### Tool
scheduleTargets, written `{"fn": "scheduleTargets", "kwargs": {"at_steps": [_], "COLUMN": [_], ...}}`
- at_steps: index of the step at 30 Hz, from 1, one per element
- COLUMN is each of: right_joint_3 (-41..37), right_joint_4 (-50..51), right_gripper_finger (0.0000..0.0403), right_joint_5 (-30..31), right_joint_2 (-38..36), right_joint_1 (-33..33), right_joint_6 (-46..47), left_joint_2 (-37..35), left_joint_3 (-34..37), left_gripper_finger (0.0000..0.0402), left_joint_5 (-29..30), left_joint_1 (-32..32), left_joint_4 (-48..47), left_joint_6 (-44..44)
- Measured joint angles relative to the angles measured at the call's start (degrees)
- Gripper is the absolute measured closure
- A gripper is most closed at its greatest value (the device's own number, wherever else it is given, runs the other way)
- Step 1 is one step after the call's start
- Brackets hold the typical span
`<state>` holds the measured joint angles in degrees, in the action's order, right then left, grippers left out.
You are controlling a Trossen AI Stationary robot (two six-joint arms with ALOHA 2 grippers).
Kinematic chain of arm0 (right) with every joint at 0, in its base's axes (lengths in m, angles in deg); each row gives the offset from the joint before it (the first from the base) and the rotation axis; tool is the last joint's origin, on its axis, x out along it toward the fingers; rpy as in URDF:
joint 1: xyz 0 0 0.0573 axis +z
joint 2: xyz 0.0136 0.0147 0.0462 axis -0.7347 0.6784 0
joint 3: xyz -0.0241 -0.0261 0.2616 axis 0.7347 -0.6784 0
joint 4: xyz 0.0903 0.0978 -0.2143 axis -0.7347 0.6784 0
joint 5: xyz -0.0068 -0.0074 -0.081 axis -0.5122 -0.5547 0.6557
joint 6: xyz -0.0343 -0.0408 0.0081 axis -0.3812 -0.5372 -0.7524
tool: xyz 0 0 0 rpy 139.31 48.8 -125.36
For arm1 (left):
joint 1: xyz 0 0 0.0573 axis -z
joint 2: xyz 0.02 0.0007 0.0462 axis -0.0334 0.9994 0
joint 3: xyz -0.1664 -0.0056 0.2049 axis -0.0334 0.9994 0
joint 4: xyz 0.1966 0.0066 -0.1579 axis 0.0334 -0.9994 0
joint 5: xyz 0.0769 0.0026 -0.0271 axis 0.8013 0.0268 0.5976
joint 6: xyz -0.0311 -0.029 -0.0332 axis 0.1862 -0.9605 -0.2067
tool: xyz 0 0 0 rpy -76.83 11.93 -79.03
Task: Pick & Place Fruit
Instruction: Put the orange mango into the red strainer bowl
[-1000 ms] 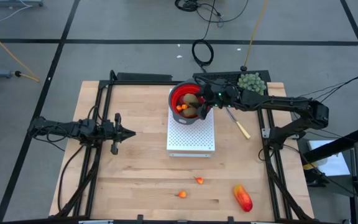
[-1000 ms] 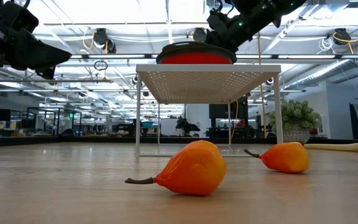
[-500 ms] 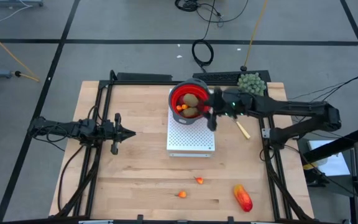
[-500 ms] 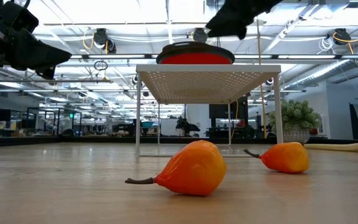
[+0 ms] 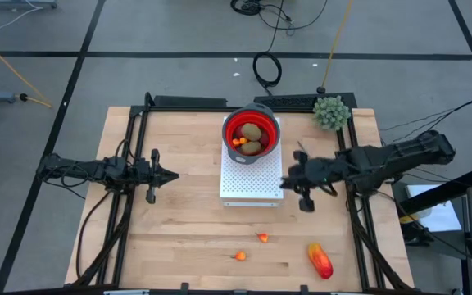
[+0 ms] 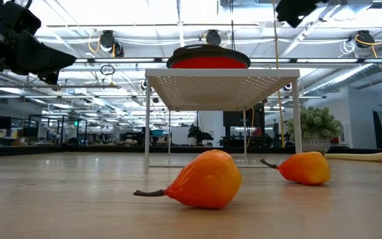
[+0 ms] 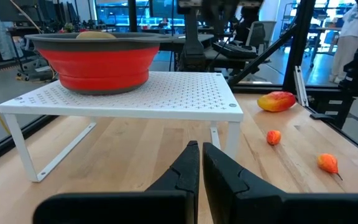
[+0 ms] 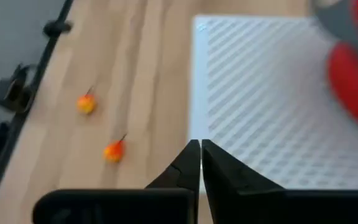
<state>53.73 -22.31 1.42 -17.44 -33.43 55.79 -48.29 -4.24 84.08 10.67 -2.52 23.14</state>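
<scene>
We note two brown-green ovals (image 5: 252, 132) and two tiny orange pieces (image 5: 236, 142) lying in the red bowl (image 5: 267, 125), which stands on the white perforated rack (image 5: 252, 184). Two small orange fruits (image 5: 262, 238) (image 5: 240, 256) and a larger red-orange oblong (image 5: 319, 260) rest on the wooden table (image 5: 179, 221) in front of the rack. The right gripper (image 5: 285, 182) hangs clenched and empty just beside the rack's right edge. The left gripper (image 5: 173, 174) waits clenched, empty, well left of the rack.
</scene>
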Motion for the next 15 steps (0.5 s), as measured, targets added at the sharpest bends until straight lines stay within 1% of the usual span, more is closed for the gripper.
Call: {"fn": "scheduleTargets", "kwargs": {"at_steps": [6, 9, 15], "right_joint_3": [0.0, 0.0, 0.0], "right_joint_4": [3.1, 4.0, 6.1], "right_gripper_finger": [0.0401, 0.0401, 0.0402], "right_joint_5": [0.3, 3.8, 7.4], "right_joint_2": [0.0, 0.1, 1.6], "right_joint_1": [9.9, 15.3, 24.6], "right_joint_6": [7.9, 13.3, 25.4], "left_joint_2": [0.0, 0.0, 0.0], "left_joint_3": [0.0, 0.0, 0.0], "left_gripper_finger": [0.0382, 0.0382, 0.0382], "left_joint_5": [0.0, 0.0, 0.0], "left_joint_1": [0.0, 0.0, 0.0], "left_joint_4": [0.0, 0.0, 0.0], "left_joint_6": [0.1, 0.1, 0.1]}}
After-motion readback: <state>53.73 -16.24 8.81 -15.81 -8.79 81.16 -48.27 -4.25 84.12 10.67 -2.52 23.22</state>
